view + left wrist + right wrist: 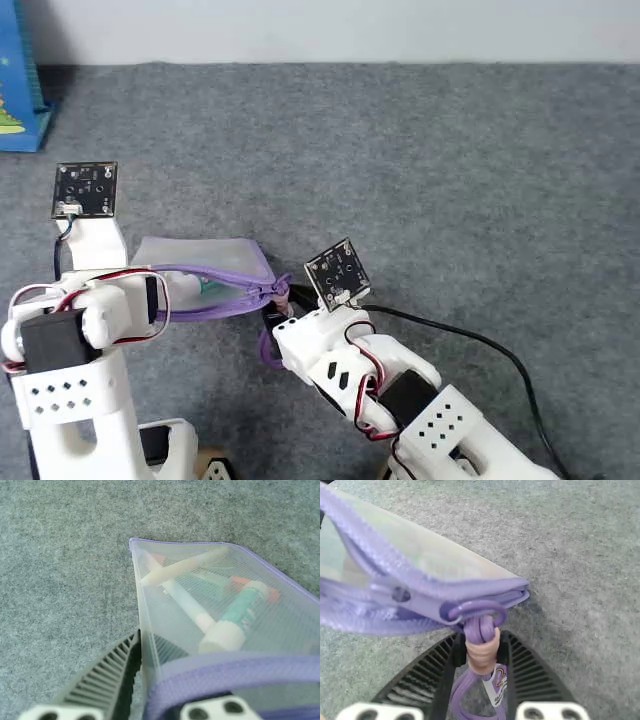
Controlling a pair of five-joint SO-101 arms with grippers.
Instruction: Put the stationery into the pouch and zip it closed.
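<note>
A translucent pouch (200, 255) with purple zip trim is held up over the grey mat between the two arms. Through its wall (225, 595) I see a white pen (185, 605), a teal-and-white glue stick (240, 612) and an orange-capped item (240, 582). My left gripper (165, 290) (145, 645) is shut on the pouch's left end beside the zip. At the right end, my right gripper (278, 305) (481, 645) is shut on the purple pull cord (479, 630) with its beige bead, hung from the zip's ring (475, 611). In the high view the two purple zip edges stand apart.
A blue box (15, 90) stands at the far left back corner. A black cable (480, 345) trails from the right arm across the mat. Open grey mat (450, 180) stretches behind and to the right of the pouch.
</note>
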